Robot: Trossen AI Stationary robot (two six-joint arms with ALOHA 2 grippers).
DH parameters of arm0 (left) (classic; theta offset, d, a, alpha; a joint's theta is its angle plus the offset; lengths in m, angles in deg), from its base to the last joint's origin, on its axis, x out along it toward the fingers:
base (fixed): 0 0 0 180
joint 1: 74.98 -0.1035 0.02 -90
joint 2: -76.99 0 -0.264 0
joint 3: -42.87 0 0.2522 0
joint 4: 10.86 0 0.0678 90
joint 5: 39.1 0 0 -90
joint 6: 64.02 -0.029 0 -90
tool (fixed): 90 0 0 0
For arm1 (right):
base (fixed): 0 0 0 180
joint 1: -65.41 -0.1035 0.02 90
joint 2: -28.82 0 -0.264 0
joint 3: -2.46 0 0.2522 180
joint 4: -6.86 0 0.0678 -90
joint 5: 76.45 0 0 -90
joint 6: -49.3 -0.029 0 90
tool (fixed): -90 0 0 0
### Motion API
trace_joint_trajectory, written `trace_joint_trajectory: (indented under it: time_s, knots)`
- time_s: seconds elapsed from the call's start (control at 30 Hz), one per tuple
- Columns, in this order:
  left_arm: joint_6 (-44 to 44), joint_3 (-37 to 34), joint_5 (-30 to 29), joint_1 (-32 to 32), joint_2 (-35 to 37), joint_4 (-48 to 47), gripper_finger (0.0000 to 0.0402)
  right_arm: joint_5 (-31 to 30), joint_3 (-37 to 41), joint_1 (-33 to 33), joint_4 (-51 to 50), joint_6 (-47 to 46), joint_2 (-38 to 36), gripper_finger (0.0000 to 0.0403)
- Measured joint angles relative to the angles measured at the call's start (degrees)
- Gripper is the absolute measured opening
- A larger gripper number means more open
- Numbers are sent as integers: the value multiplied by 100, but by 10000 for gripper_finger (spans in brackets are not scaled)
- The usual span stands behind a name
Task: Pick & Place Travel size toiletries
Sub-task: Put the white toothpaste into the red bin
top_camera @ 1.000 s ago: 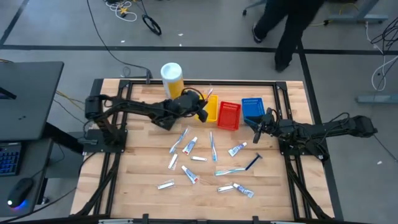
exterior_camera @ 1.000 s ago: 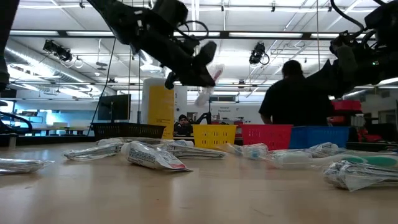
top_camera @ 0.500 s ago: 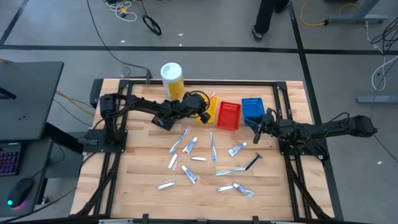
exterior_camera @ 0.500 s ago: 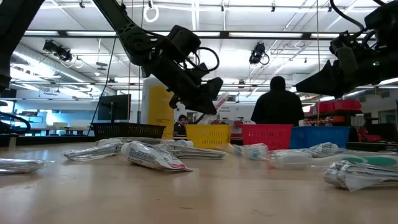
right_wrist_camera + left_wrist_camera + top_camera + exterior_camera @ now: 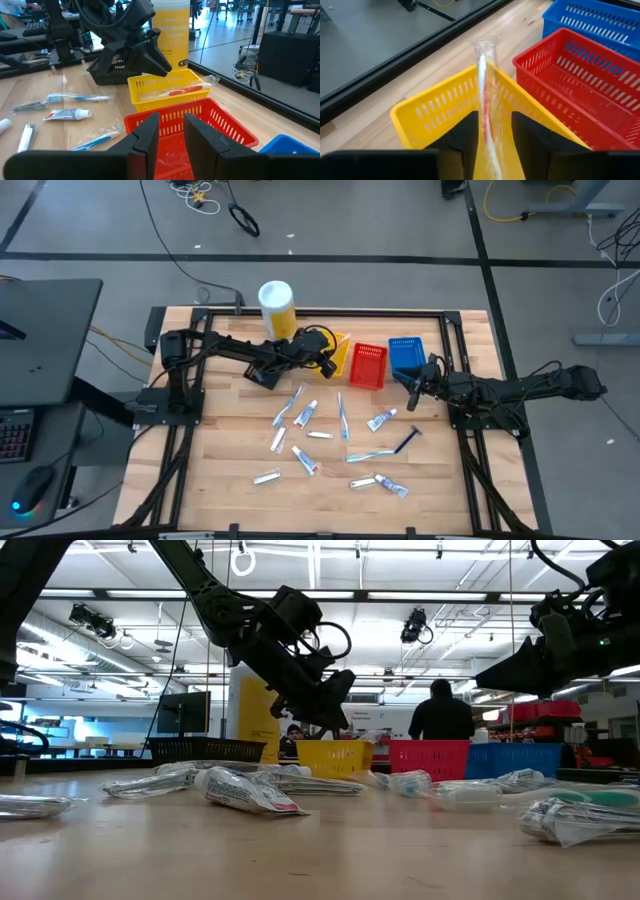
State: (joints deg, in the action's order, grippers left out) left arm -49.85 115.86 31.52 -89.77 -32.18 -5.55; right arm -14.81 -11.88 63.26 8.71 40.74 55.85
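My left claw (image 5: 492, 132) hangs low-centre in the wrist view, fingers parted, a wrapped toothbrush (image 5: 483, 85) loose between them over the yellow tray (image 5: 425, 112). Best lift straight up, clear of the wrapper. My right claw (image 5: 414, 388) waits centre-right, half-open, empty.

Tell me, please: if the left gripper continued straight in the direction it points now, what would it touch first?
Most likely the wrapped red-handled toothbrush between the left gripper's parted fingers, lying across the yellow plastic slotted basket. The basket's floor probably comes next; depth is unclear.
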Motion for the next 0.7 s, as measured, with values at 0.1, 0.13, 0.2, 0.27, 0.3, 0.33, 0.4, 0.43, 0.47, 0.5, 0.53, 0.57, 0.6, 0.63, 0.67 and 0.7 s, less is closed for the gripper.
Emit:
trace_joint_trajectory:
  time_s: [0.1, 0.13, 0.2, 0.27, 0.3, 0.33, 0.4, 0.43, 0.47, 0.5, 0.53, 0.57, 0.6, 0.63, 0.67, 0.7]
  knots:
    - [-6, 0, 161, 7, 0, -5, 148, 4, 1, 0, 0, 0, 0, 99]
    - [-8, 0, 228, 24, 0, -16, 152, 4, 2, 0, 0, 0, 0, 99]
    - [-128, 0, 307, 65, 47, -73, 157, 2, 0, 0, 0, 0, 0, 99]
    - [-245, -14, 366, 113, 243, -248, 160, -31, 0, 0, 0, 66, 0, 99]
    - [-262, -3, 393, 134, 374, -346, 160, -102, 0, -2, 0, 123, 0, 99]
    - [-254, 0, 385, 161, 520, -542, 160, -167, 0, -3, -2, 185, 2, 99]
    - [-86, 0, 375, 212, 814, -1001, 159, -184, 1, -2, -14, 273, 8, 99]
    - [12, -2, 367, 253, 951, -1236, 158, -166, 1, -2, -22, 319, 9, 99]
    - [99, 0, 372, 297, 1087, -1409, 158, -124, 1, -2, -24, 340, 17, 99]
    - [204, -2, 383, 337, 1242, -1664, 158, -58, 0, -2, -24, 345, 31, 99]
    - [322, -2, 376, 402, 1375, -1856, 158, 33, 0, -2, -24, 345, 42, 99]
    - [370, 2, 379, 462, 1481, -1962, 158, 119, 2, -2, -22, 345, 58, 99]
    - [438, 2, 401, 524, 1592, -2178, 159, 196, 0, -2, -19, 347, 79, 99]
    - [474, -2, 398, 605, 1692, -2384, 159, 268, 0, -2, -8, 338, 107, 99]
    - [510, -2, 407, 679, 1765, -2477, 160, 308, 0, -2, -5, 306, 126, 99]
    - [532, -2, 413, 754, 1837, -2622, 160, 328, 1, -2, -5, 288, 153, 99]
